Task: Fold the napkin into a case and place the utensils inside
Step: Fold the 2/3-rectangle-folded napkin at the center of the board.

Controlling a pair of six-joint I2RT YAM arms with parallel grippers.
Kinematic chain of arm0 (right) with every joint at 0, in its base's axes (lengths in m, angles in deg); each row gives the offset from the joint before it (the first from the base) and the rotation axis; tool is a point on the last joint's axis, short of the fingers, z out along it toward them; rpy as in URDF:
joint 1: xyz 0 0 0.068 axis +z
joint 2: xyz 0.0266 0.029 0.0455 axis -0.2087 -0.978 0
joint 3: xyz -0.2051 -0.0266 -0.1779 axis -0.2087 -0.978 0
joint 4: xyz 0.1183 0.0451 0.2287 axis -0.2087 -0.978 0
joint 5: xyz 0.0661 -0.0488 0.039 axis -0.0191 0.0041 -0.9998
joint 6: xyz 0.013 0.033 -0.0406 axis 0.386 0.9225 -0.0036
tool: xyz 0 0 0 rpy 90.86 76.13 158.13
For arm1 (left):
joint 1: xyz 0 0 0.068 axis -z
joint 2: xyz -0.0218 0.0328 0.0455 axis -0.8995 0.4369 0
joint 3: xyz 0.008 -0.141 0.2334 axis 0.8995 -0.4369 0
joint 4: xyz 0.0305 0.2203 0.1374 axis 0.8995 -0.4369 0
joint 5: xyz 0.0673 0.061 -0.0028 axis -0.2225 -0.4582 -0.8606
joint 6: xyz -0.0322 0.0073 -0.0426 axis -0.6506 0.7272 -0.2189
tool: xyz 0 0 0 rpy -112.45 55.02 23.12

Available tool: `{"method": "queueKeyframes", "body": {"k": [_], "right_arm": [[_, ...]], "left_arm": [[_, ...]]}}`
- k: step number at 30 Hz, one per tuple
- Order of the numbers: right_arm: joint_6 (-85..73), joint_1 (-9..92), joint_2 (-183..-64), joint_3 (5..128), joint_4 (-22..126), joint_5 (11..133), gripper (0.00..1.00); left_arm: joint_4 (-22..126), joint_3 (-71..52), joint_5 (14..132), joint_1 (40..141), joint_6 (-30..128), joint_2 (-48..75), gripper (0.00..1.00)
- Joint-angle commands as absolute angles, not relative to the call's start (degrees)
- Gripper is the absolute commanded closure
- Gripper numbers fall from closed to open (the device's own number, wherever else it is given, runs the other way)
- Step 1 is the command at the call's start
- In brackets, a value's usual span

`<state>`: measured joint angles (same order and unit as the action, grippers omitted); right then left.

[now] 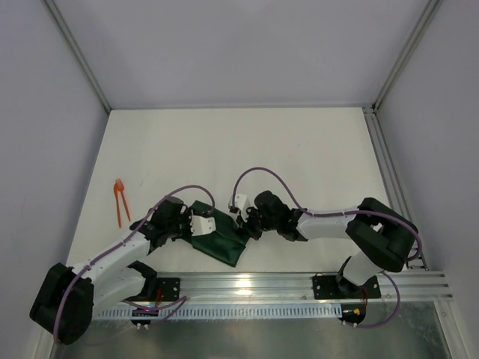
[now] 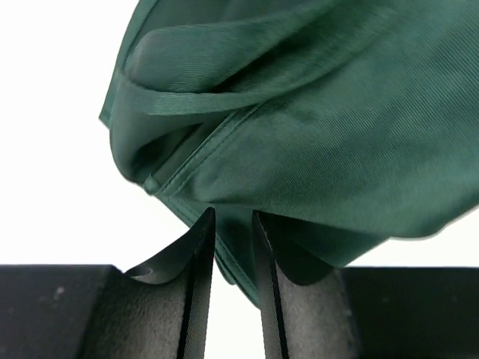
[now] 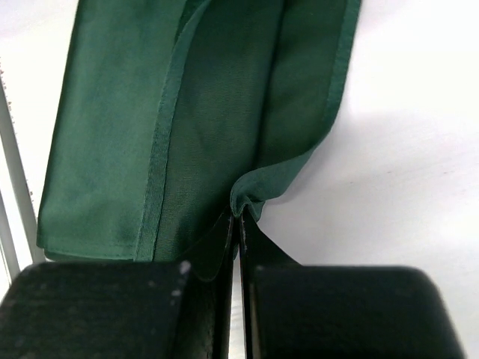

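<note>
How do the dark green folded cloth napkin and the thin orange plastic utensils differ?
The green cloth napkin is far larger than the orange plastic utensils. The napkin is pinched by the right gripper; the utensils lie untouched, off to the left. Both rest on the white table.

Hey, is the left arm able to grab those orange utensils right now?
Probably not as things stand. The left gripper is part open at the napkin. The utensils lie apart on bare table to its left with nothing between, so once it moves off the way looks free.
</note>
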<state>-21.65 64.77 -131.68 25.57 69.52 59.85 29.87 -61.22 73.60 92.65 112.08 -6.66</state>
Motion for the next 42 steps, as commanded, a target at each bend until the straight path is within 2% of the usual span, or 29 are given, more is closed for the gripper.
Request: {"method": "queueKeyframes", "body": {"k": [1, 9, 14, 24, 28, 32, 39, 42], "right_arm": [[-21.29, 64.34, -131.41, 28.07, 73.26, 62.63, 0.96], [-20.50, 64.08, -127.82, 27.19, 72.13, 65.63, 0.96], [-16.73, 64.16, -126.76, 25.17, 74.31, 63.69, 0.96], [-11.46, 64.16, -128.43, 22.18, 79.33, 65.19, 0.95], [-11.10, 64.08, -128.34, 21.48, 80.64, 65.98, 0.95], [-11.18, 64.16, -129.74, 21.91, 80.56, 65.63, 0.95], [-10.74, 64.25, -129.22, 20.86, 81.79, 66.15, 0.95], [-10.57, 64.16, -128.95, 20.33, 82.40, 66.33, 0.95]], "left_arm": [[41.84, -62.25, 69.39, 92.83, 113.66, -0.48, 0.72], [47.57, -56.01, 68.67, 92.31, 114.36, 13.50, 0.77], [45.84, -52.06, 70.42, 90.55, 113.31, 12.37, 0.73], [32.30, -44.32, 74.74, 89.58, 107.51, 5.60, 0.60], [30.88, -40.72, 77.81, 89.49, 100.14, 4.72, 0.45], [31.75, -35.54, 77.74, 90.28, 88.04, 10.14, 0.37], [34.12, -28.76, 69.04, 95.91, 79.22, 21.32, 0.26], [35.27, -27.00, 66.22, 96.35, 77.28, 24.22, 0.25]]}}
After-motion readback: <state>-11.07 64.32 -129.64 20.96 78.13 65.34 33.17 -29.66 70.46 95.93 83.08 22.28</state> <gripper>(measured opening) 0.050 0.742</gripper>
